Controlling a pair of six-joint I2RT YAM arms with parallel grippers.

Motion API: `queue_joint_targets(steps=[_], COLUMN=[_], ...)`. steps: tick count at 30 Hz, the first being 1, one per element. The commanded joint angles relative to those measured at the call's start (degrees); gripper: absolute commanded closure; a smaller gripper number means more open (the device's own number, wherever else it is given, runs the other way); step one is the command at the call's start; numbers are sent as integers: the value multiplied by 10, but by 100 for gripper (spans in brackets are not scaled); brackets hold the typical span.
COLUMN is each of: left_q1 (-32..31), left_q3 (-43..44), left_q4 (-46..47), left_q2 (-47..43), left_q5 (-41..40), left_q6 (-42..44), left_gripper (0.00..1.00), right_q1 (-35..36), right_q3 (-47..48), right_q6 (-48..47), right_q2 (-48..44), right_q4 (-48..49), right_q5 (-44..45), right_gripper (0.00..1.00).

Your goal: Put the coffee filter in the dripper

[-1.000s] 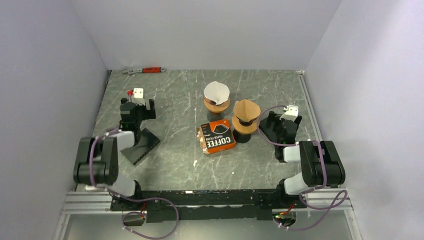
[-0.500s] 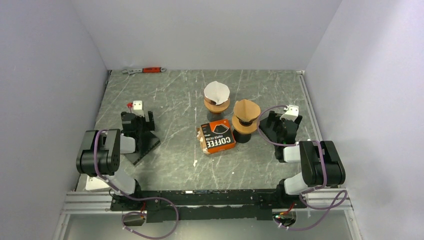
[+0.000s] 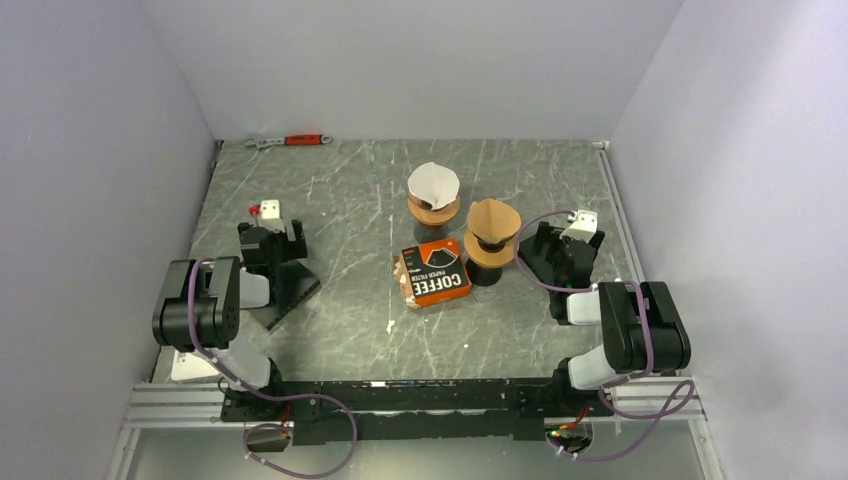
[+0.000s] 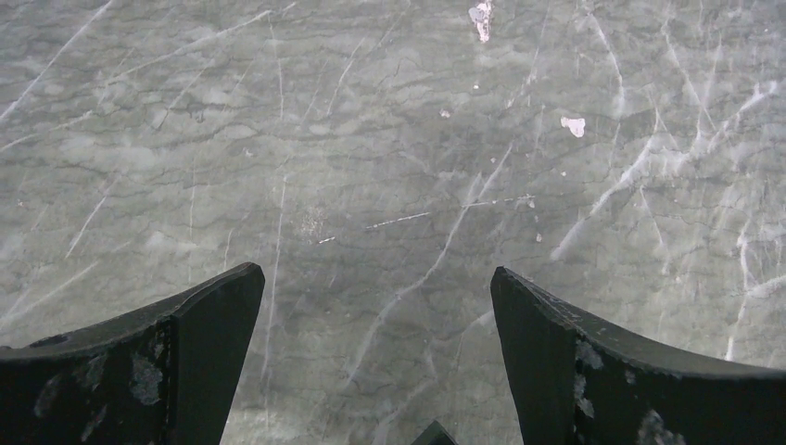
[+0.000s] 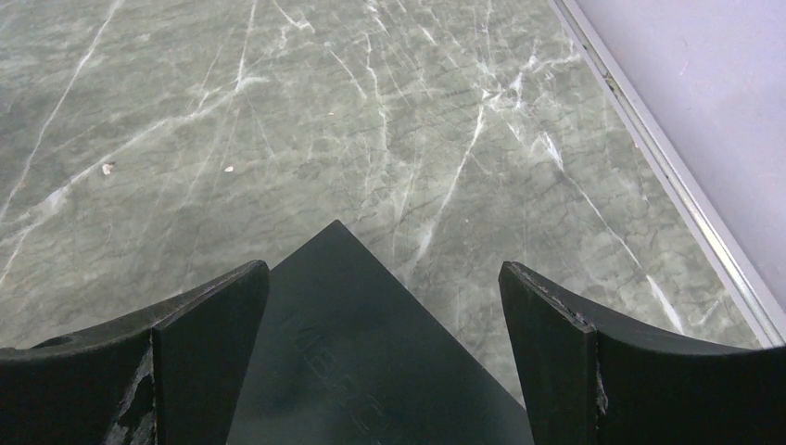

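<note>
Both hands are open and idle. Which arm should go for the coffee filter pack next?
Right, probably. The right hand sits open just beside the brown-filter dripper and somewhat nearer the coffee filter pack. The left hand, also open, sits farther away on the far left.

The orange-and-black coffee filter box [image 3: 434, 272] reads "COFFEE" and "PAPER FILTER".

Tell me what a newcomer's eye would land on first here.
The orange filter box at mid-table stands out first, with the white-filter dripper behind it and the brown-filter dripper to its right. Next come the black arms on either side, with the left gripper and right gripper both open and empty. A red wrench lies at the far edge.
</note>
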Motion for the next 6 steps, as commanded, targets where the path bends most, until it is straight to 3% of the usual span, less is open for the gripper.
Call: queue_joint_targets(steps=[1, 6], left_q1=[-3, -2], left_q3=[1, 0], left_q4=[29, 27], left_q2=[3, 1], left_q5=[8, 8], left_q6=[-3, -3], left_gripper=[1, 1], right_q1=[-1, -1], right_q3=[-1, -1], right_q6=[9, 8], right_q2=[-3, -1], right_q4=[31, 36], right_q5=[-3, -3], right_gripper=[0, 0])
